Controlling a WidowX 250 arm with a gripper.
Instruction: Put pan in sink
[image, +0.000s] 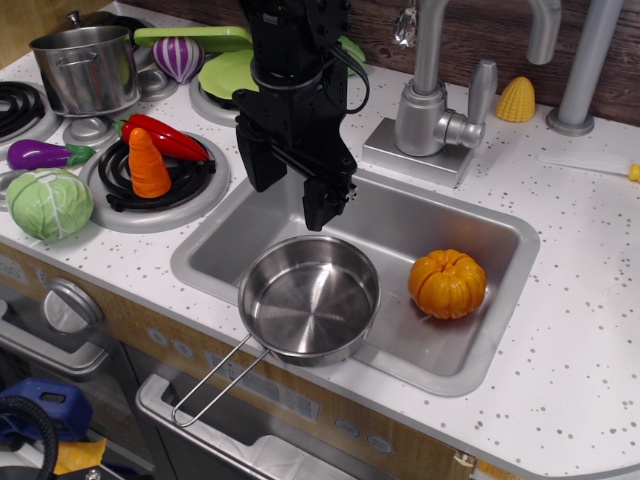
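Sink (500, 225): steel basin set in a speckled white counter (560, 350), taken here as the reference point. Pan (310, 298): shallow, round, shiny steel, sitting at the sink's near-left corner, its body mostly inside the basin and its near edge on or over the front rim; its thin wire loop handle (215, 385) juts out past the sink's front edge, over the cabinet face. Pumpkin (447, 283): orange, lying inside the sink to the right of the pan, apart from it. Gripper (290, 185): black, hanging above the sink's left portion, just behind the pan, its two fingers spread apart and holding nothing. Faucet (440, 100): grey, standing behind the sink's back rim. Burner (160, 175): left of the sink, carrying a carrot (148, 165) and a red pepper (165, 135). Cabbage (47, 202): green, further left of the sink, at the counter's front. Eggplant (45, 153): purple, behind the cabbage. Pot (85, 68): tall steel, far left and behind the sink. Corn (516, 99): yellow, behind the sink to the right of the faucet.
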